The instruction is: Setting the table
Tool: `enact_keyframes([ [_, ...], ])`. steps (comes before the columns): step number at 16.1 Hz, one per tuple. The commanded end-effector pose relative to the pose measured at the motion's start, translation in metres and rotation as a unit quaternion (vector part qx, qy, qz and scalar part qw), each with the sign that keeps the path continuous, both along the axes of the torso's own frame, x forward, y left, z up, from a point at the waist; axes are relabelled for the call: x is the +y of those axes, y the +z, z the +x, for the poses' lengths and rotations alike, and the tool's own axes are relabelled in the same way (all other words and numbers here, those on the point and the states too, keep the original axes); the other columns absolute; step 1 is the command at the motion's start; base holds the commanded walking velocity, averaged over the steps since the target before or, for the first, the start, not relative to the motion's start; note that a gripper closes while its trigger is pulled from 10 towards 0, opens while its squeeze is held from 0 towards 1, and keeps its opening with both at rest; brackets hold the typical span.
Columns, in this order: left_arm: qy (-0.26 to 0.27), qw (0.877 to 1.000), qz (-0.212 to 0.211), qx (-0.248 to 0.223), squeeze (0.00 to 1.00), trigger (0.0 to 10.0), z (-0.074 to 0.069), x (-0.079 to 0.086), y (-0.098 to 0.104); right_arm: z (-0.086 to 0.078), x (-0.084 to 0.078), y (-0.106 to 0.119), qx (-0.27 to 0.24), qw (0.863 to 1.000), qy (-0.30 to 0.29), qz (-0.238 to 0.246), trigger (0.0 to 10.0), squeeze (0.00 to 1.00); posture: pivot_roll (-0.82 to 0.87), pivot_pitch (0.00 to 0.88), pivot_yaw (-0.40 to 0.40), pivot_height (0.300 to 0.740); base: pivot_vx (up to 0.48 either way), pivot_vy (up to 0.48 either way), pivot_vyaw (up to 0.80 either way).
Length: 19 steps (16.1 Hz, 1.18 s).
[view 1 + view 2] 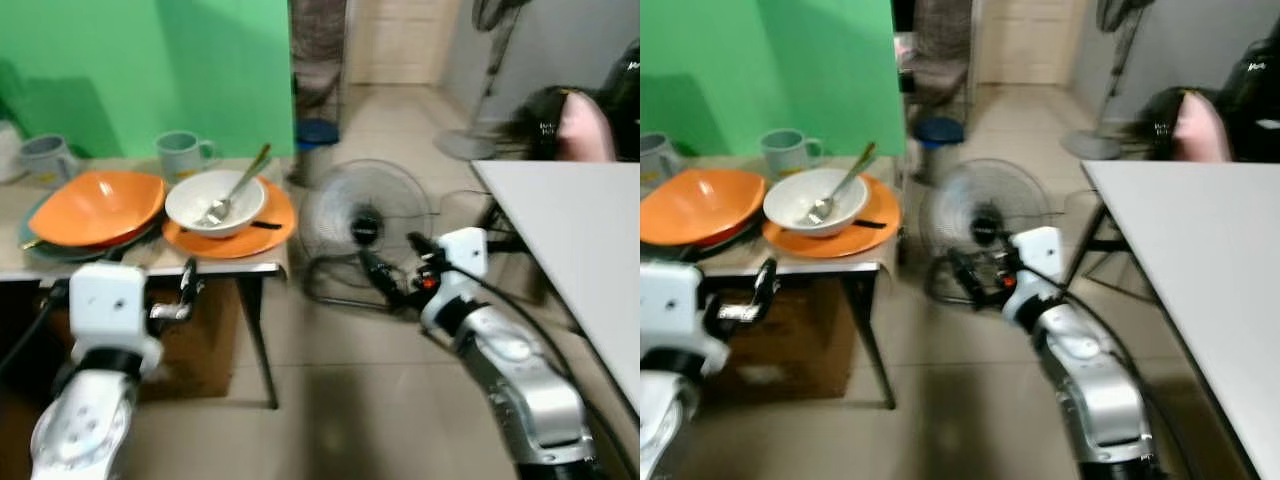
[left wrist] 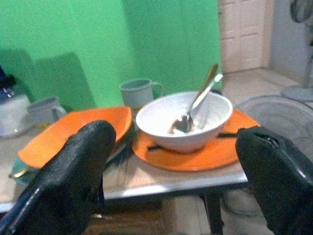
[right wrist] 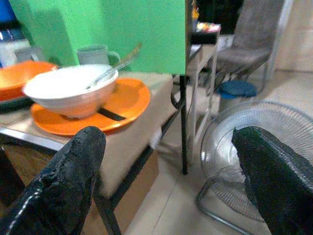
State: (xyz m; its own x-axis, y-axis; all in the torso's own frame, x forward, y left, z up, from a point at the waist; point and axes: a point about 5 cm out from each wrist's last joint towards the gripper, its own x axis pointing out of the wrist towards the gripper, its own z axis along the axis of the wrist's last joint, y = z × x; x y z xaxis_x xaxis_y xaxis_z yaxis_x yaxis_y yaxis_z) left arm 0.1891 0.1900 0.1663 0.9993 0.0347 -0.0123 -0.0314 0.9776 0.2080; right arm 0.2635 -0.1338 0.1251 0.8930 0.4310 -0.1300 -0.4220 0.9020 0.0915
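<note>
Both our grippers hang empty with fingers spread: left gripper just in front of the small table's edge, right gripper beside it. On it, a white ceramic bowl with a metal spoon rests on a round orange plate.

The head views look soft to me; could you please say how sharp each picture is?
Left eye view: slightly blurred throughout, white bowl and floor fan soft-edged. Right eye view: much the same, with the white table edge smeared. Left wrist view: spoon fairly crisp, the left tool out of focus. Right wrist view: orange plate soft, the right tool fairly sharp.
</note>
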Motion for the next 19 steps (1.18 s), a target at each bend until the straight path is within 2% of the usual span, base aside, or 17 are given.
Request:
enact_keyframes([
  [1, 0.006, 1.000, 0.015, 0.000, 0.00, 10.0, -0.002, 0.005, 0.002, 0.005, 0.007, 0.008, -0.018, 1.000, 0.007, 0.008, 10.0, 0.00, -0.01, 0.000, 0.024, 0.740, 0.356, 0.000, 0.00],
  [5, -0.009, 1.000, 0.020, -0.009, 0.00, 10.0, 0.004, 0.008, 0.009, 0.015, 0.003, 0.015, -0.019, 1.000, -0.002, 0.019, 10.0, 0.00, 0.00, 0.000, 0.021, 0.740, 0.359, 0.000, 0.00],
  [7, -0.018, 1.000, 0.022, -0.007, 0.00, 10.0, 0.006, 0.007, 0.009, 0.018, -0.003, 0.019, -0.041, 0.999, -0.023, 0.014, 10.0, 0.00, -0.01, 0.000, 0.026, 0.740, 0.360, 0.000, 0.00],
  [9, -0.026, 0.999, 0.022, -0.008, 0.00, 10.0, 0.008, 0.006, 0.008, 0.021, -0.016, 0.019, -0.051, 0.996, -0.076, 0.023, 10.0, 0.00, -0.02, 0.000, 0.038, 0.740, 0.360, 0.000, 0.00],
  [10, -0.028, 0.999, 0.020, -0.009, 0.00, 10.0, 0.009, 0.005, 0.008, 0.020, -0.019, 0.020, -0.057, 0.995, -0.079, 0.021, 10.0, 0.00, -0.03, 0.000, 0.044, 0.740, 0.364, 0.000, 0.00],
  [11, -0.031, 0.999, 0.017, -0.011, 0.00, 10.0, 0.010, 0.004, 0.008, 0.020, -0.020, 0.021, -0.060, 0.995, -0.073, 0.015, 10.0, 0.00, -0.03, 0.000, 0.046, 0.740, 0.360, 0.000, 0.00],
  [13, -0.041, 0.999, 0.020, -0.010, 0.00, 10.0, 0.012, 0.002, 0.010, 0.019, -0.016, 0.028, -0.069, 0.998, -0.007, 0.009, 10.0, 0.00, -0.03, 0.000, 0.049, 0.740, 0.362, 0.000, 0.00],
  [16, -0.070, 0.997, 0.036, -0.001, 0.00, 10.0, 0.007, -0.002, 0.012, 0.025, -0.013, 0.042, -0.090, 0.992, 0.087, -0.006, 10.0, 0.00, -0.01, 0.000, 0.040, 0.740, 0.356, 0.000, 0.00],
  [19, -0.072, 0.997, 0.037, 0.000, 0.00, 10.0, 0.005, -0.001, 0.014, 0.031, -0.010, 0.048, -0.100, 0.989, 0.110, -0.021, 10.0, 0.00, 0.00, 0.000, 0.030, 0.740, 0.350, 0.000, 0.00],
])
